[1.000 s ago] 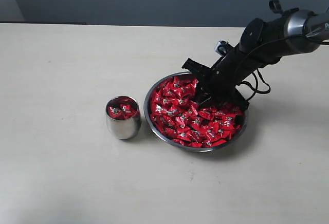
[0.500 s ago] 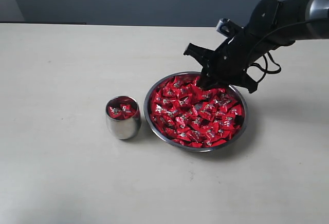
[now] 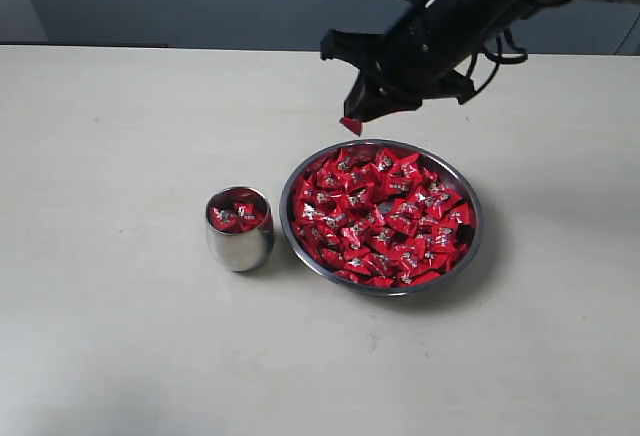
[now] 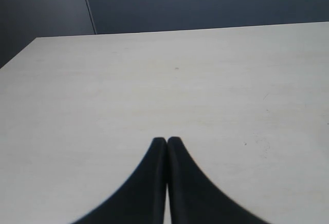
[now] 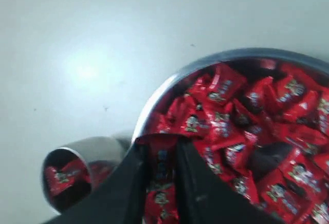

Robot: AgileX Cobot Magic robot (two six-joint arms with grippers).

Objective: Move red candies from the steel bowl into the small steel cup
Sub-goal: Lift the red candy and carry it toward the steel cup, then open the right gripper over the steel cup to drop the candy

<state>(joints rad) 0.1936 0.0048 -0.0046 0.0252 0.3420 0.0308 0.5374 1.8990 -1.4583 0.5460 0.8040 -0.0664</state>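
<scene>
The right gripper clasps one shiny red wrapped candy in the air, above the far-left rim of the wide shallow steel bowl heaped with red candies. The small rounded steel cup, just left of the bowl, holds several more. The left gripper is clenched empty over the pale table.

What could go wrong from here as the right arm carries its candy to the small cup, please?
1. The right gripper pinches one red candy at its very tip, lifted clear of the steel bowl; it could slip out on the way.
2. The small steel cup is narrow and holds candies nearly to its rim, so a dropped one may bounce onto the table.
</scene>
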